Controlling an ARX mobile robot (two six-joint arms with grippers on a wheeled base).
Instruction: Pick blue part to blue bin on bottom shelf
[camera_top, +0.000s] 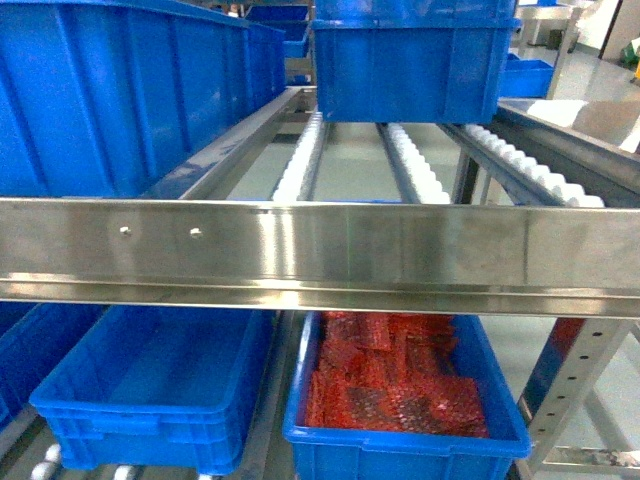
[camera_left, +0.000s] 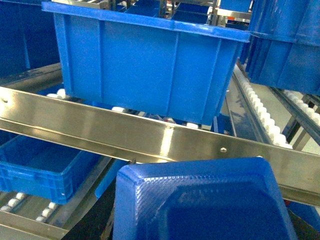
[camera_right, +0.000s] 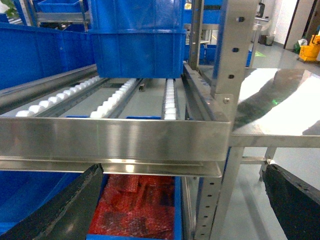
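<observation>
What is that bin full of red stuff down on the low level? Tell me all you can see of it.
The bin with red contents is a blue, rectangular open-topped tray that looks like plastic, with a thick rim. It sits level on the bottom shelf, below the shiny steel front rail, beside an empty blue bin on its left. Crumpled red netlike or bubbly material fills it, unevenly heaped. No gripper touches it.
</observation>
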